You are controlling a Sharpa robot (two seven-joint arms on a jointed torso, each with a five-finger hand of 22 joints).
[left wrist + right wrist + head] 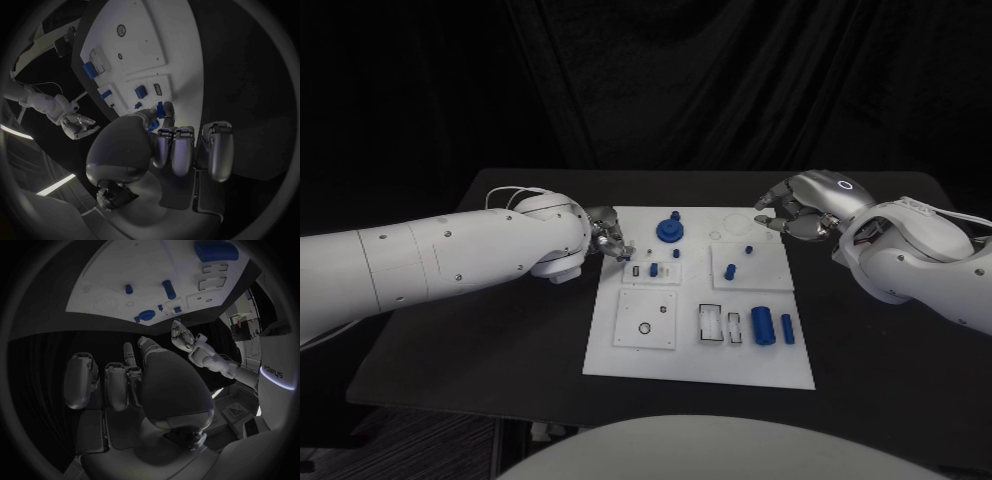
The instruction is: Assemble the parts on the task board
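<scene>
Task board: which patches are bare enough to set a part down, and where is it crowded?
On the task board, the near strip below the large blue cylinder is bare, as is the black table beside its left edge. The far end is crowded: the round blue part, left hand and right hand.

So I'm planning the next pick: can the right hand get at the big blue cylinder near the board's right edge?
Probably yes. The right hand hovers empty beyond the board's far right corner, and the big blue cylinder lies uncovered on that side.
</scene>
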